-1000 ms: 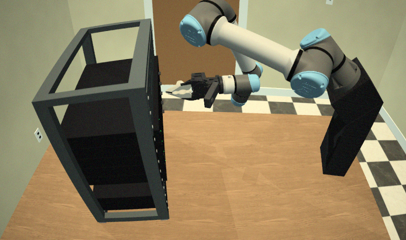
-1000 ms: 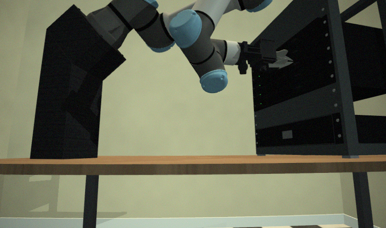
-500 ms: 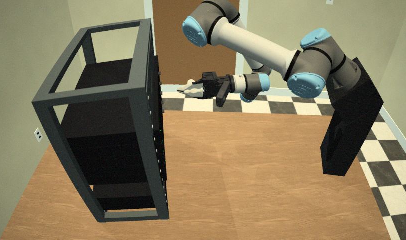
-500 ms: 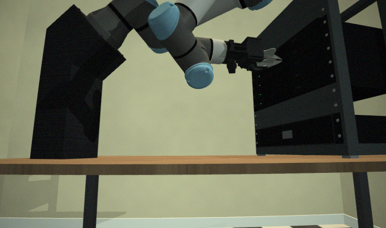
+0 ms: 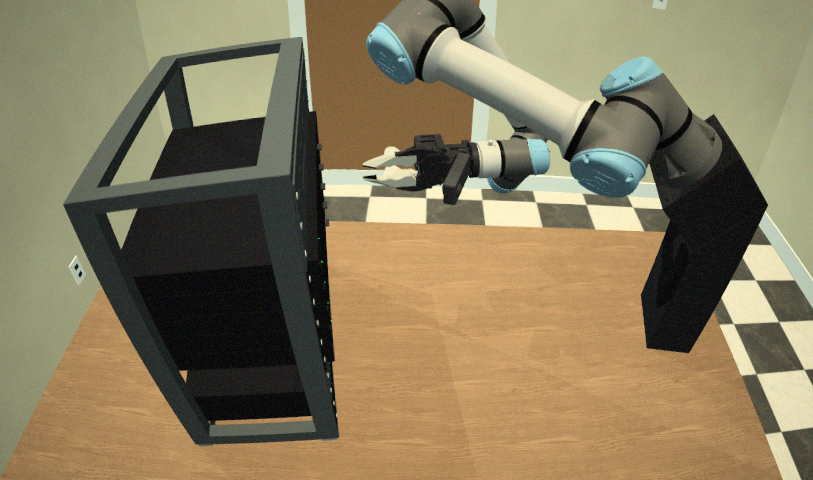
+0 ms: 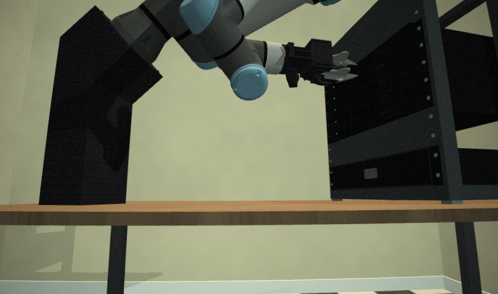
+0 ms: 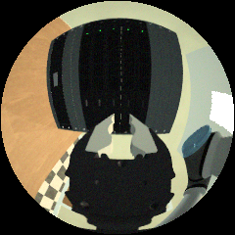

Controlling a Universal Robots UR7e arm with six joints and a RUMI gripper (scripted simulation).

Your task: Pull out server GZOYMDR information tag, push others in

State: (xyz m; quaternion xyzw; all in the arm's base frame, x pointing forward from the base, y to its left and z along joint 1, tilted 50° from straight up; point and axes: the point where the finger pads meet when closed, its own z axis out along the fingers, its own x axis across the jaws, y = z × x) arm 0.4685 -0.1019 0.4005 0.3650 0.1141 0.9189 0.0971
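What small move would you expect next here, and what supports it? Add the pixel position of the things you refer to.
Probably ease the black two-jaw gripper [image 5: 368,171] [image 6: 356,70] [image 7: 121,115] forward toward the black server fronts [image 6: 382,83] [image 7: 103,69], fingers parted: its pale pointed fingers stand slightly apart, short of the grey-framed rack [image 5: 282,118] [image 6: 444,127] [image 7: 164,73], with nothing between them.

From where I'm standing I count one rack [image 5: 294,297] [image 6: 442,109] [image 7: 164,73], one robot arm [image 5: 505,77] [image 6: 222,47] [image 7: 217,157], one black pedestal [image 5: 719,255] [image 6: 68,145] and one gripper [image 5: 365,171] [image 6: 357,70] [image 7: 121,115] with two fingers [image 5: 398,176] [image 6: 339,74]. There's one tabletop [image 5: 517,356] [image 6: 207,217] [image 7: 24,98] with two legs [image 6: 117,255] in sight, five green lights [image 6: 335,109] [image 7: 100,30], one pale grey label [image 6: 370,173] [image 7: 55,79], one brown door [image 5: 392,77] and two wall plates [image 5: 77,270].
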